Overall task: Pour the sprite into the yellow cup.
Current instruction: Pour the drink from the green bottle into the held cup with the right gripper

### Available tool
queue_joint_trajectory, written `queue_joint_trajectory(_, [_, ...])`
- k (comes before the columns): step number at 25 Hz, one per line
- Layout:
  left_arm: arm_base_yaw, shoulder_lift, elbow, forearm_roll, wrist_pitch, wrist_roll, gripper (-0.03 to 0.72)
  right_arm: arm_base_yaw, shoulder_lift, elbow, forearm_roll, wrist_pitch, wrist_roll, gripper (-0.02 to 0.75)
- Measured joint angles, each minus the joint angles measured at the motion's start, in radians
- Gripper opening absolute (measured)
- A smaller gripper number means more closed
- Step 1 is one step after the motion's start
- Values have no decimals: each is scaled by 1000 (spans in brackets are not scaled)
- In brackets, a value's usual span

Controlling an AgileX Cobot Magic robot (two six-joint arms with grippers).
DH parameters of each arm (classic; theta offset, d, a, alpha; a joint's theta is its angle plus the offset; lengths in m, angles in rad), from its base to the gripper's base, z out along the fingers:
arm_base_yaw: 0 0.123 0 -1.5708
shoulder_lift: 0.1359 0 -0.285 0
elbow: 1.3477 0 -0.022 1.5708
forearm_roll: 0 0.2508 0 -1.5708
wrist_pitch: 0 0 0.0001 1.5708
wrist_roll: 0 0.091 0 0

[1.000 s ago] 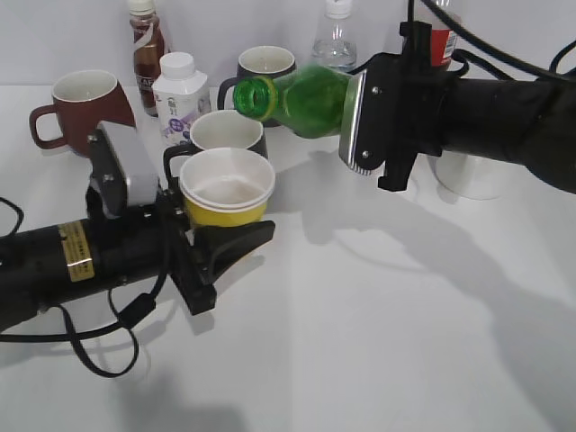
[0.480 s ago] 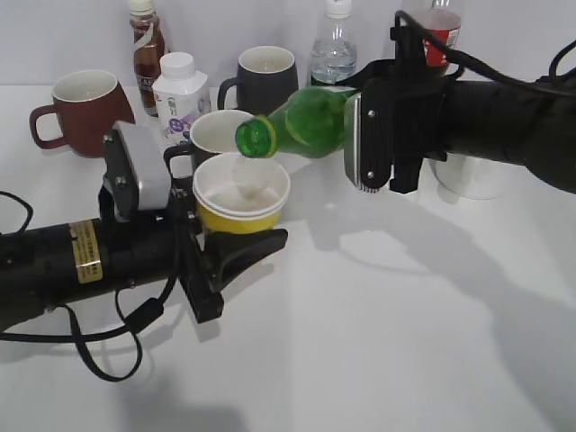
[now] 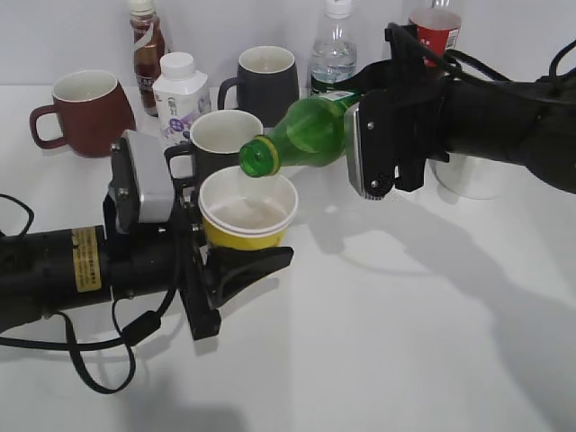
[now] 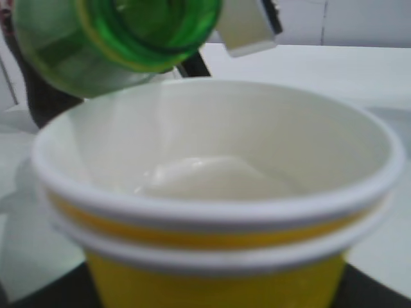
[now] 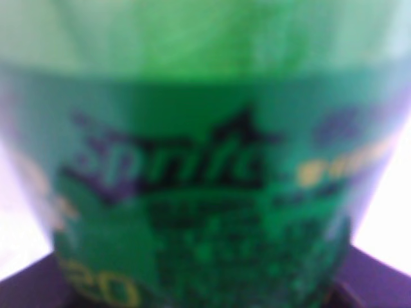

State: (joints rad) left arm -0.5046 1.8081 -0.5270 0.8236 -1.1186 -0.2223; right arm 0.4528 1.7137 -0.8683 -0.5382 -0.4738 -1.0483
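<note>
My right gripper (image 3: 364, 148) is shut on the sprite (image 3: 301, 135), a green bottle tipped on its side with its open mouth just above the far rim of the yellow cup (image 3: 247, 216). My left gripper (image 3: 229, 256) is shut on the yellow cup and holds it upright above the table. In the left wrist view the yellow cup (image 4: 218, 256) fills the frame, white inside, with the sprite's mouth (image 4: 122, 38) over its far left rim. In the right wrist view the sprite label (image 5: 205, 192) fills the frame and hides all but the fingertips.
Behind the cup stand a black mug (image 3: 220, 139), another black mug (image 3: 265, 81), a dark red mug (image 3: 81, 108), a small white bottle (image 3: 178, 90), a brown bottle (image 3: 146, 40), a clear water bottle (image 3: 335, 49), a cola bottle (image 3: 435, 27) and a white cup (image 3: 472, 175).
The left gripper has carried the yellow cup to the right and nearer. The right gripper has tipped the sprite further, bringing its mouth down over the cup's rim.
</note>
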Motion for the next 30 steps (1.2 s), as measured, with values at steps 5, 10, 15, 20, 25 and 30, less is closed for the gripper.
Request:
queue_joint_trajectory(5, [0, 0, 0, 12, 0, -12, 390, 0, 0, 0, 32, 0, -58, 407])
queue_joint_trajectory(10, [0, 0, 0, 13, 0, -15, 390, 0, -2, 0, 48, 0, -92, 407])
queue_joint_trajectory(15, [0, 0, 0, 14, 22, -16, 390, 0, -8, 0, 51, 1, -118, 407])
queue_joint_trajectory(20, [0, 0, 0, 15, 71, -16, 390, 0, -8, 0, 59, 1, -152, 406])
queue_joint_trajectory(25, [0, 0, 0, 15, 81, -16, 390, 0, -8, 0, 107, 1, -209, 406])
queue_joint_trajectory(30, [0, 0, 0, 23, 82, -16, 390, 0, -8, 0, 116, 1, -219, 406])
